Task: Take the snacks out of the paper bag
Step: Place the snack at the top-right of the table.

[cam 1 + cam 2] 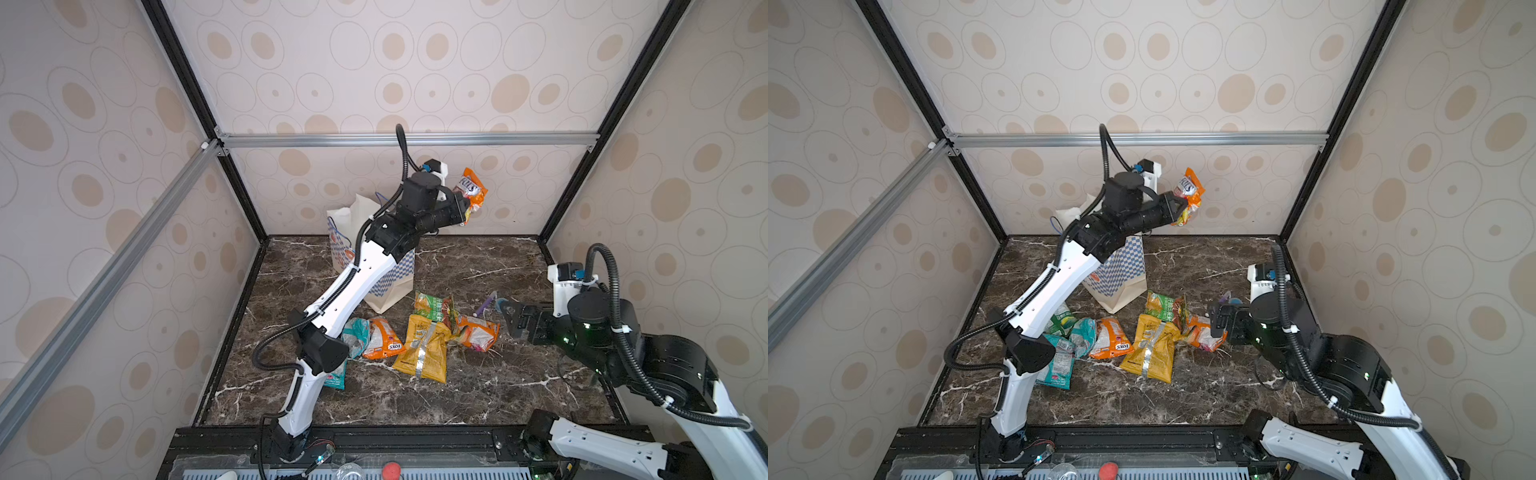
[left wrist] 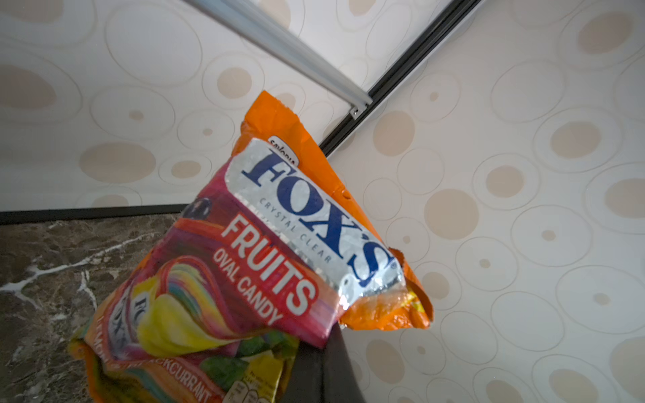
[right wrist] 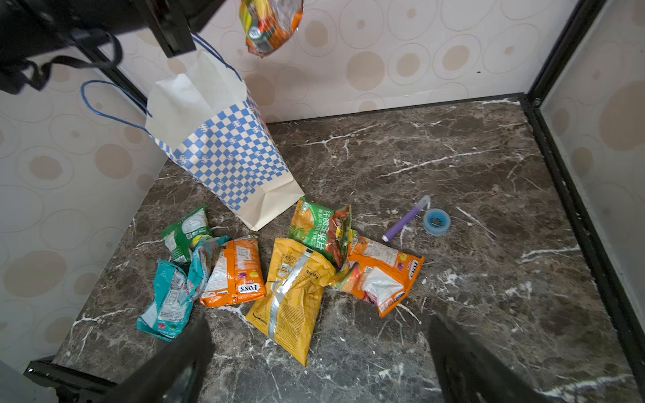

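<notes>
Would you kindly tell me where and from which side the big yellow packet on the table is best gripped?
Probably its near end, toward the table's front edge: the yellow packet lies flat with that end clear, while its far end touches the green packet. Come from above and pinch across that thin end seam.

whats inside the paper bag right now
Only the white inner wall of the paper bag shows at its open mouth. Deeper down is hidden by the bag's own sides, so any packets left inside cannot be seen.
</notes>
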Controlling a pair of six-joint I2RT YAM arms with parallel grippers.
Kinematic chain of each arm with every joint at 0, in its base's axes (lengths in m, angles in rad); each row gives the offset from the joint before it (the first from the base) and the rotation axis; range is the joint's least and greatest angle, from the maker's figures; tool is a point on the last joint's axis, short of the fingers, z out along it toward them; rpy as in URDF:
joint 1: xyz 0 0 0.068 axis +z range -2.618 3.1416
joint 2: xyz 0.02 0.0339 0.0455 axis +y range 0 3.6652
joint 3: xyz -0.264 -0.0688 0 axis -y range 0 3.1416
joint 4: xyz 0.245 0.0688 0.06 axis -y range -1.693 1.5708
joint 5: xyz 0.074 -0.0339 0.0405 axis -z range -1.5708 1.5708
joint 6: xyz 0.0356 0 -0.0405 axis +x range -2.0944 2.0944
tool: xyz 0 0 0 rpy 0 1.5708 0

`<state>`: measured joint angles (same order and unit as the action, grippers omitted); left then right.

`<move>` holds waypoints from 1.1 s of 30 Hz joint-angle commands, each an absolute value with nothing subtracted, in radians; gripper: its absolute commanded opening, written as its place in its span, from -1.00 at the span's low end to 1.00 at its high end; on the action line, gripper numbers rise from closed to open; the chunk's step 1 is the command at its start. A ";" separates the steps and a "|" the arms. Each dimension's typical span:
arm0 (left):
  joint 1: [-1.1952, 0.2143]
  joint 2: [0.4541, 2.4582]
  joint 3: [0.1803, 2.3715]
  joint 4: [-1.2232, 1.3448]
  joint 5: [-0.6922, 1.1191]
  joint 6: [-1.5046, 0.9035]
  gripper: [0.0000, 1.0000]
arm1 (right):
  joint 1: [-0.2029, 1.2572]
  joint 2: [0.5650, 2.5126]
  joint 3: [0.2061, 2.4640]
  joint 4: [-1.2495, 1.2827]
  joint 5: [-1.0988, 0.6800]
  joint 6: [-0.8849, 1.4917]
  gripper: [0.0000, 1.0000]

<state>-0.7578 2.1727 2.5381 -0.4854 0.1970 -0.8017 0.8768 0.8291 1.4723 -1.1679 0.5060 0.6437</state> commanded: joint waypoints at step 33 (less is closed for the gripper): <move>-0.809 2.402 2.483 -0.457 0.195 -0.690 -0.02 | 0.884 0.771 1.451 -1.295 0.691 0.679 0.99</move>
